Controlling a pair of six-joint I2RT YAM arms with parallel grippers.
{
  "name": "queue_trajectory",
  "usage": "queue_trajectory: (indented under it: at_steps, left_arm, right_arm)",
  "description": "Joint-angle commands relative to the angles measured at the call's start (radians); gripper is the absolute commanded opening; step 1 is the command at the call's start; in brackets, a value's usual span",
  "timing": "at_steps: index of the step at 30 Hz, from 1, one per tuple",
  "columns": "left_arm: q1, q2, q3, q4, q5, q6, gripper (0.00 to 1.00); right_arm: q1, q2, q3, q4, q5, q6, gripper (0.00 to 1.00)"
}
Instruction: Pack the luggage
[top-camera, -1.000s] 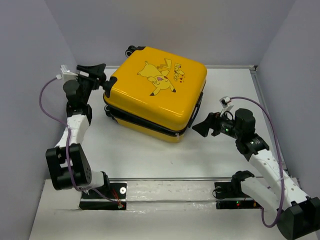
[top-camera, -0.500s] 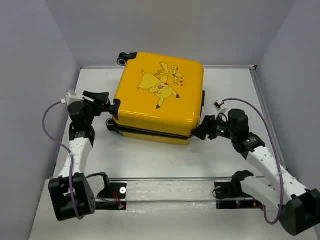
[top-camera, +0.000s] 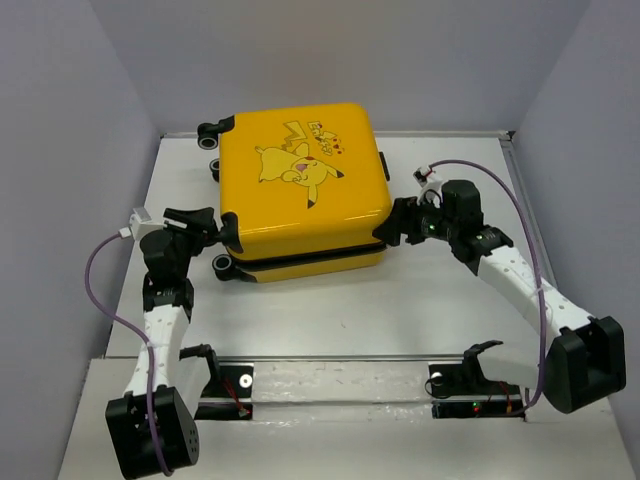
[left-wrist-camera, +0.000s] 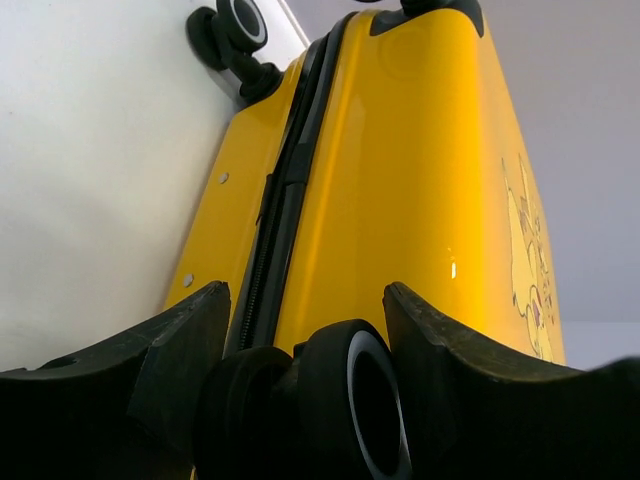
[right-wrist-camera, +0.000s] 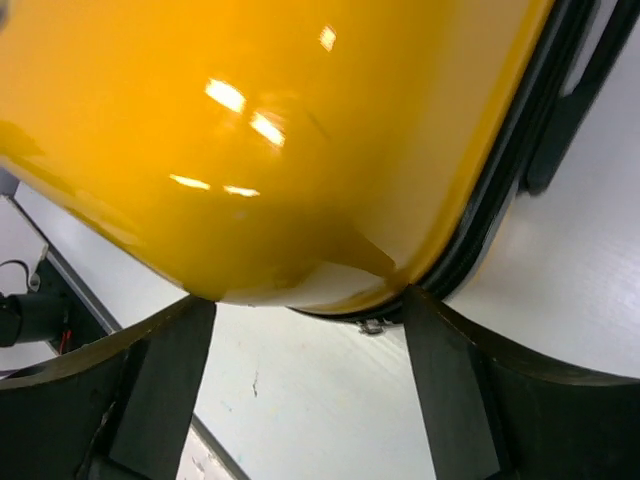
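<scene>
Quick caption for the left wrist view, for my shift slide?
Left claw gripping a caster wheel of the closed yellow luggage lying on the white table.

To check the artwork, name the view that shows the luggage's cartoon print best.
Top external: the whole print lies face-up on the luggage. Left wrist catches only a sliver of it; right wrist shows just a bare glossy corner, no print.

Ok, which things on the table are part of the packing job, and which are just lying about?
Job: small yellow hard-shell suitcase, closed; its black-and-white caster wheel between the left end effector's fingers; right end effector at its near-right corner.
Just there: white table; purple cables on both arms. No loose items visible.
</scene>
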Motion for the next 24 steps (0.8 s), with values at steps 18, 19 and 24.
queue_trajectory:
  at_steps: [18,19,24]
  left_arm:
    - [-0.006,-0.129,0.062,-0.131,0.096,0.194,0.06]
    - [-0.006,-0.129,0.059,-0.131,0.102,0.194,0.06]
    - [-0.006,-0.112,0.034,-0.121,0.13,0.186,0.06]
  right_arm:
    - [0.009,-0.301,-0.389,0.288,0.243,0.11,0.44]
    - [0.009,-0.287,-0.391,0.305,0.237,0.103,0.49]
    - [0.009,-0.163,-0.366,0.418,0.154,0.036,0.56]
